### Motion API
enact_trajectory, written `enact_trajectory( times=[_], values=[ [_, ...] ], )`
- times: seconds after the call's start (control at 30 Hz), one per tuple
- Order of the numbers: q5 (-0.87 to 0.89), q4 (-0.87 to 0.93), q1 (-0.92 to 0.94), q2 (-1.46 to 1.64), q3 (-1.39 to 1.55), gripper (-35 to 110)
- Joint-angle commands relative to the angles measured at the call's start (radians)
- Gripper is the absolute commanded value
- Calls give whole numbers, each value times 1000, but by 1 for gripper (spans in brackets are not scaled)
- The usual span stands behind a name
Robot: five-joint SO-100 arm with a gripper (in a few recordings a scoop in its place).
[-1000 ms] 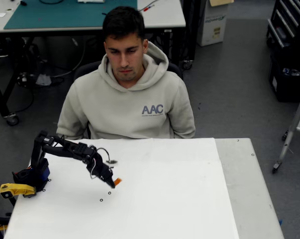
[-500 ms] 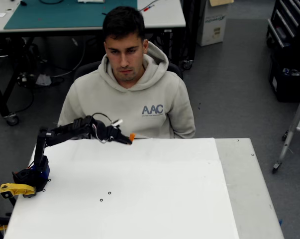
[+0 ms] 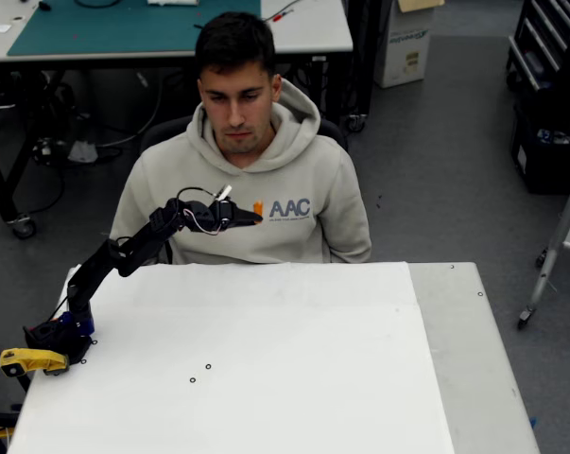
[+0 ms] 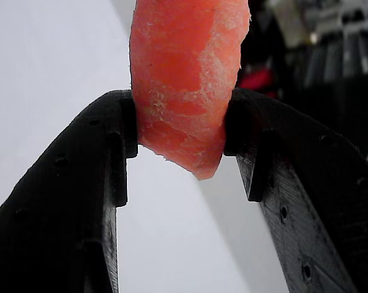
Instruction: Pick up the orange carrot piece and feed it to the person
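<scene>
Now gripper (image 3: 254,214) clamped on carrot (image 4: 182,79), piece pinched between both fingers (image 4: 80,183), tip poking past pads. Arm raised off table (image 3: 436,359), carrot at chest height in front of person (image 3: 242,170), well below mouth. Next, likely: lift up toward mouth, slow approach, keep squeeze steady, stop short of face.

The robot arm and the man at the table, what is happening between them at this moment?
The gripper is shut on the orange carrot piece, pinching it on both sides in the wrist view. The arm is stretched out above the white table, so the carrot hangs in front of the chest of the person, below the face. The person sits behind the table and looks down. The carrot is not yet at the mouth.
</scene>
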Motion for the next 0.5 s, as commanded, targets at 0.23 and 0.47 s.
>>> enact_trajectory(
  times=[0.23, 0.47],
  values=[
    [-3, -26, -84, -41, -308, -2],
    [-3, -291, -87, -51, -296, -2]
  ],
)
